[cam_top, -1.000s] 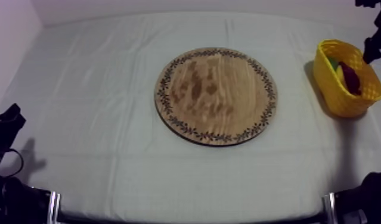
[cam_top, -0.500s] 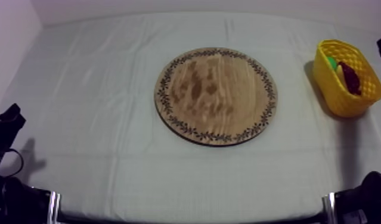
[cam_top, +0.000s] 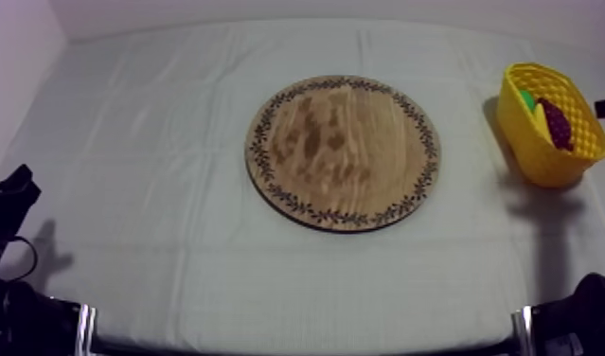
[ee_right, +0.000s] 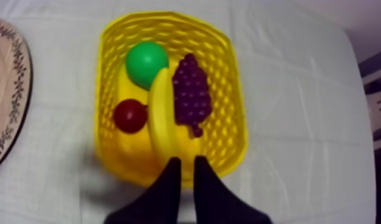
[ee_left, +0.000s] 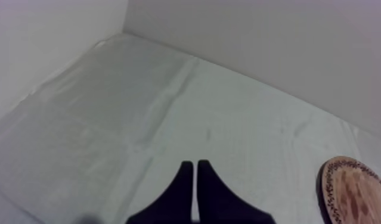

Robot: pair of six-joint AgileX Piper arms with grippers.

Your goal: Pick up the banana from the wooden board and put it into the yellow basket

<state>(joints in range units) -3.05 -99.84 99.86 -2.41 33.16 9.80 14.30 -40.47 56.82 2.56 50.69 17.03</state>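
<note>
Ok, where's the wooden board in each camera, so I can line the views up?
Top view: the wooden board lies mid-table, with the yellow basket towards the right arm's side.
Left wrist view: an arc of it lies on the cloth, ahead of the left fingers and off to one side.
Right wrist view: its edge lies beside the basket, apart from it.
Shared landmark: its patterned rim.

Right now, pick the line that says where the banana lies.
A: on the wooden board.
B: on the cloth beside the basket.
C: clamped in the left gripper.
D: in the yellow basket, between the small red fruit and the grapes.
D: the right wrist view shows the banana lying inside the yellow basket, with the small red fruit at one side of it and the grapes at the other.
</note>
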